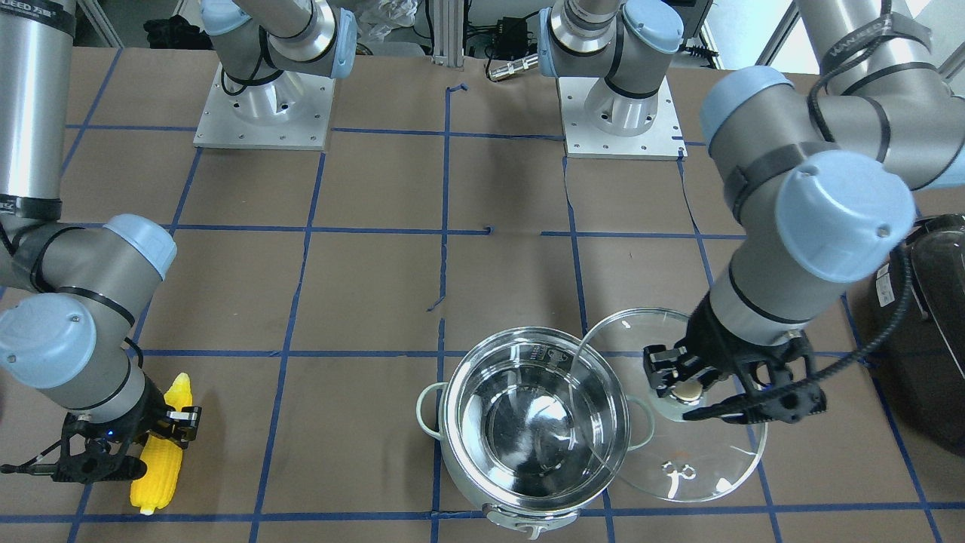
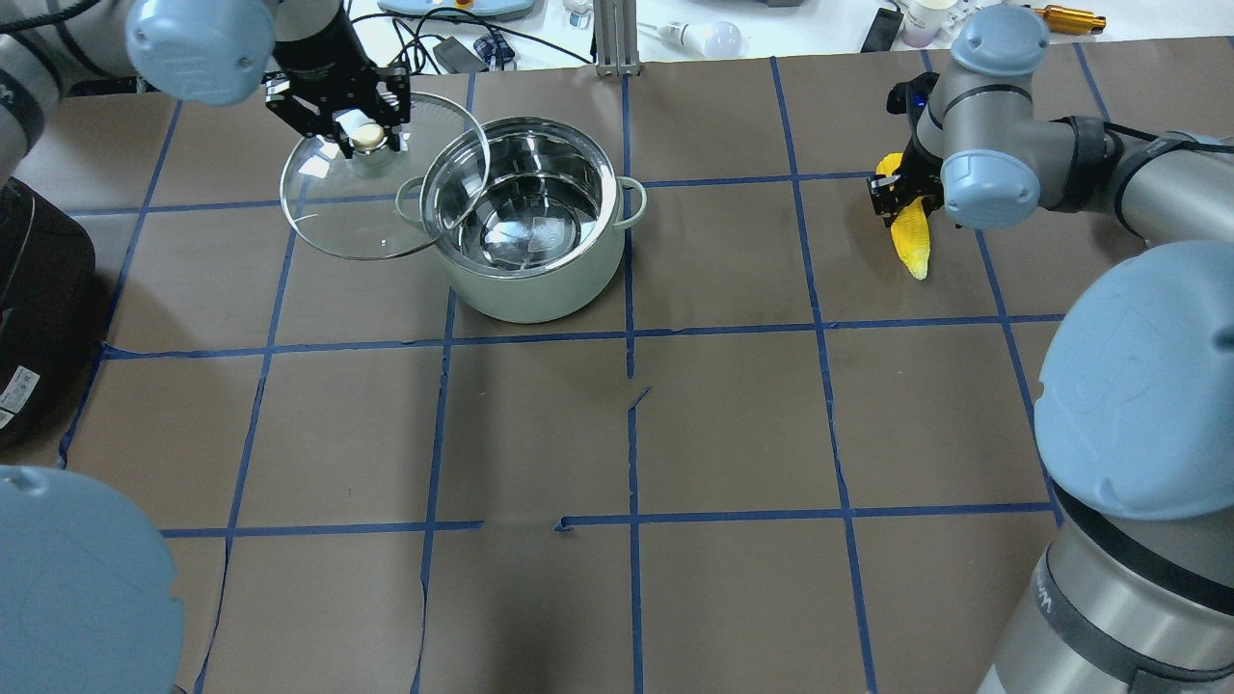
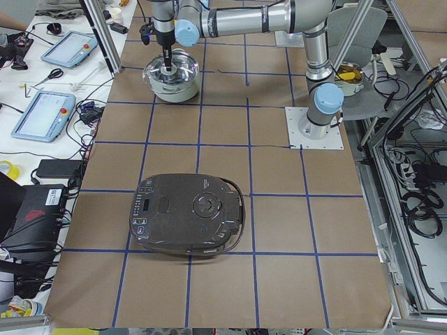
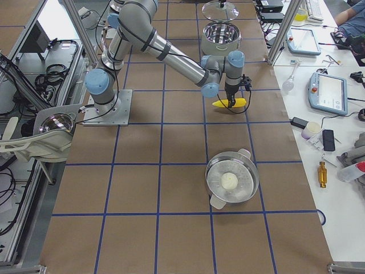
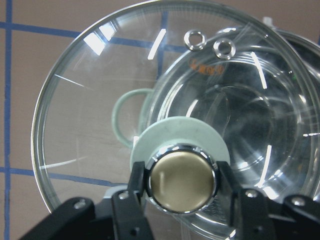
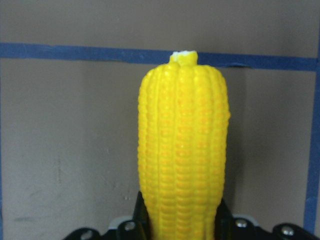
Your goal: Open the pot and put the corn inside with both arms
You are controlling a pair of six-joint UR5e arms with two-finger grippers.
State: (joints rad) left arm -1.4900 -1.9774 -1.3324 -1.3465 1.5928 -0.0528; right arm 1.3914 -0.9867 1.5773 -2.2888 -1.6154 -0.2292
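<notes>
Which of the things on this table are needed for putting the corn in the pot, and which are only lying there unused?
For the job: pot, its glass lid held by the left pincer, corn gripped in the right pincer.
Just lying about: black appliance, second steel pot with a pale round thing inside.

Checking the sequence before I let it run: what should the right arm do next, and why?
Probably lift the corn with the right pincer: its fingers clasp it on the table, and the left pincer holds the lid mostly aside of the pot.
</notes>
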